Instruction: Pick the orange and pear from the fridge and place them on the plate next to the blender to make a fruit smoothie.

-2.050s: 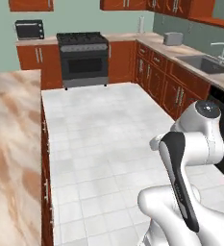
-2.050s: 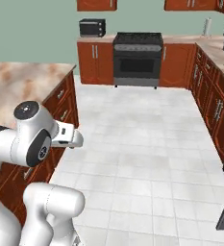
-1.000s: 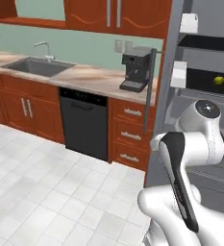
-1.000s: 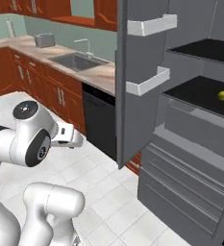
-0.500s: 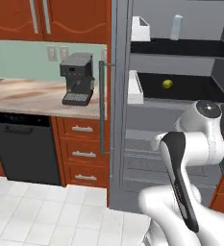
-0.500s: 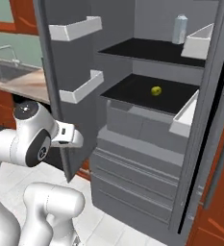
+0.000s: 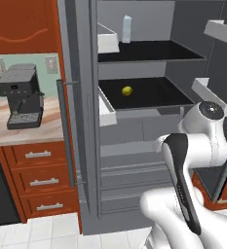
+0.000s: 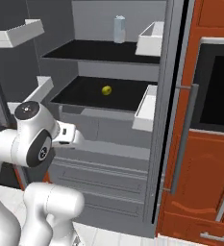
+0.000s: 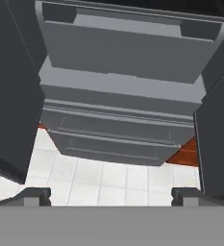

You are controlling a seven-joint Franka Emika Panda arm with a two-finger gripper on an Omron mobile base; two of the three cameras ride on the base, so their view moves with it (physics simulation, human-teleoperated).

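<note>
The dark-grey fridge (image 7: pixel 81 121) (image 8: pixel 167 72) stands open in front of me. A small yellow-green pear (image 7: pixel 127 90) (image 8: pixel 106 90) lies alone on its black middle shelf. The orange, the plate and the blender are out of view. My arm is folded close to the base, below the pear's shelf. In the hand view my gripper (image 9: pixel 111 196) is open and empty, its tips wide apart, looking down at the fridge's grey lower drawers (image 9: pixel 118 96) and the floor tiles.
A pale bottle (image 7: pixel 127 28) (image 8: pixel 118 22) stands on the upper shelf. White door bins (image 7: pixel 106 112) (image 8: pixel 144 113) jut from both open doors. A black-grey coffee machine (image 7: pixel 20 97) sits on the counter to the left. Red-brown cabinets with a dark oven (image 8: pixel 219 91) flank the right.
The whole scene has swung round with the base, from the stove and kitchen floor past the sink counter to the open fridge, now closer. The arm keeps its folded pose.
</note>
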